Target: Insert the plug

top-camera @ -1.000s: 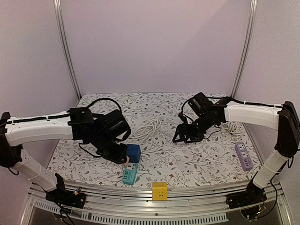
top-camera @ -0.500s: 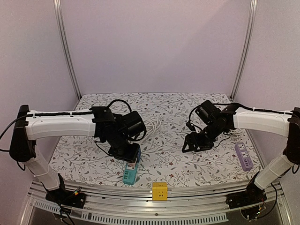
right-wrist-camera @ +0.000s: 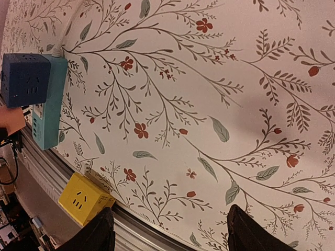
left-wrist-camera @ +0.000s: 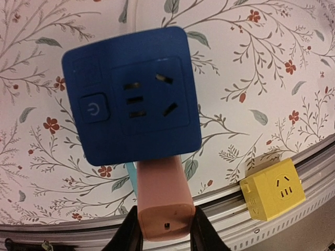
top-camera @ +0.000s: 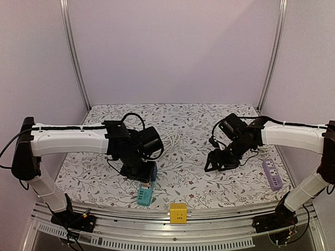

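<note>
Floral worktop (top-camera: 209, 180), lilac walls. Left tool (left-wrist-camera: 165, 227): closed on pink block (left-wrist-camera: 162, 193); blue plug cube (left-wrist-camera: 131, 94) just beyond, over teal power strip (top-camera: 145, 195), 7 o'clock. Right tool (right-wrist-camera: 170, 230): open, empty. Yellow cube (top-camera: 178, 213), 6 o'clock; purple strip (top-camera: 271, 173), 4 o'clock.

The cube adapter (left-wrist-camera: 131, 110) is over the power strip (top-camera: 145, 196), 2nd cube (top-camera: 178, 213) to its right.

We're looking down past our right hand (right-wrist-camera: 172, 232), its two dark fingers (right-wrist-camera: 99, 232) standing apart with only flowered worktop (right-wrist-camera: 209, 78) between them. Far left lies the teal power strip (right-wrist-camera: 48, 110). A blue cube socket (right-wrist-camera: 25, 78) overlaps the strip's upper end, a pink piece (right-wrist-camera: 10, 120) pokes in just left of the strip, and a yellow cube socket (right-wrist-camera: 84, 200) stands below the strip, near the worktop's edge.
</note>
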You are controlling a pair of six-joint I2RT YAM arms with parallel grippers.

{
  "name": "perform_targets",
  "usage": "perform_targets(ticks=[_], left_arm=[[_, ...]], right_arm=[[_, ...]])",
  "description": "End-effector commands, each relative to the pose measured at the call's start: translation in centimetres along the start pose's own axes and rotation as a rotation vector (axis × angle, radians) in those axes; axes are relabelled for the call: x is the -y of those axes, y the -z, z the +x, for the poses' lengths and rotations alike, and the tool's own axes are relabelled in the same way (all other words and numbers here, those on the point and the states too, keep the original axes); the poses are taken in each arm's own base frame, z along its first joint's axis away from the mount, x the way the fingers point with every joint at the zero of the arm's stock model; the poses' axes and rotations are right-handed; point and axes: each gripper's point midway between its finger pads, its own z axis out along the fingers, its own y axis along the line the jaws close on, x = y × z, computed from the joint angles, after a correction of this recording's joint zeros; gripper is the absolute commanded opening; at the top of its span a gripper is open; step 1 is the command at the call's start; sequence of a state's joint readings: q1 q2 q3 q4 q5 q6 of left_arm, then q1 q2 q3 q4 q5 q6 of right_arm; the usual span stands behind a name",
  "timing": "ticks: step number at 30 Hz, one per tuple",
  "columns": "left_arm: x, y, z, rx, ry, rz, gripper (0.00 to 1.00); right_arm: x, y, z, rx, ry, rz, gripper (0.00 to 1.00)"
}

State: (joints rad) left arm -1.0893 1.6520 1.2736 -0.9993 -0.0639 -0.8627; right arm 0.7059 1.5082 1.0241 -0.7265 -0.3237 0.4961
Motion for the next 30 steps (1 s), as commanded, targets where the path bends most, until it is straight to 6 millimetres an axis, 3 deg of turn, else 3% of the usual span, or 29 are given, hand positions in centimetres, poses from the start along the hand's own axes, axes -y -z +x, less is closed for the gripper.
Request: perform_targets(ticks=[1, 14, 30], left_arm=[[0.3, -1.1, 0.2, 0.000, 0.027, -0.007, 0.00], [0.3, -3.0, 0.8, -0.025, 0.025, -0.033, 0.00], [-1.3, -2.6, 2.7, -0.120, 0.017, -0.107, 0.00]], right_arm=[[-0.1, 0.2, 0.1, 0.005, -0.005, -0.003, 0.73], [0.2, 0.2, 0.4, -0.015, -0.010, 0.011, 0.73], [0.0, 0.2, 0.3, -0.023, -0.007, 0.010, 0.72]])
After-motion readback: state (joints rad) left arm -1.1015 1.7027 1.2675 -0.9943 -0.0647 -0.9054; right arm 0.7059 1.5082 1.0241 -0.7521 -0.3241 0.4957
